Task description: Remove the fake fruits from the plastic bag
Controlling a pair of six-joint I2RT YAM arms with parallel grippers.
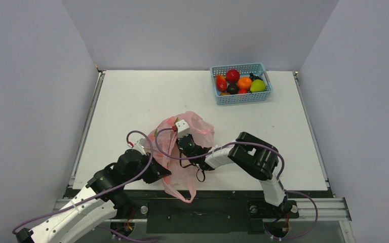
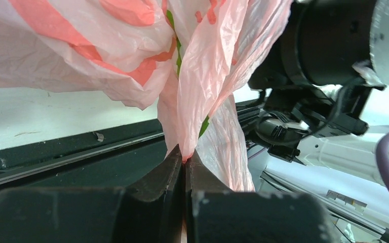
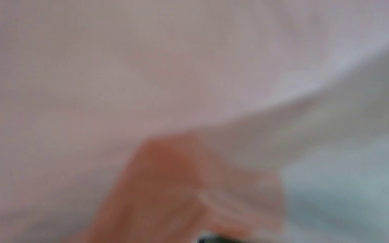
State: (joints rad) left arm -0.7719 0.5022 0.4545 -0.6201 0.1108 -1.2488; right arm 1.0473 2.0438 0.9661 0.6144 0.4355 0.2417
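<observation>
Plastic bag (image 1: 202,134): thin translucent pink film with red and green print. It lay crumpled at the near middle of the bench (image 1: 131,101), between the two arms, with one end trailing over the near edge.

Left jaws: together, clamped on a gathered fold of the bag. The left wrist view showed the film rising straight out of the pinch. The left arm (image 1: 106,182) reached in from the near left.

Right jaws: buried among the bag's folds. The right wrist view gave only blurred pink film, so I could not tell whether they stood apart or together. The right arm (image 1: 253,157) was bent leftward to the bag.

Bag contents: could not be made out.

Fruits in view: yellow-green pear (image 1: 257,86) and dark round fruit (image 1: 232,88). Both lay in a light blue mesh basket (image 1: 243,98) at the far right of the bench, well apart from the bag, alongside a round red fruit (image 1: 232,75) and a round orange fruit (image 1: 244,82).
</observation>
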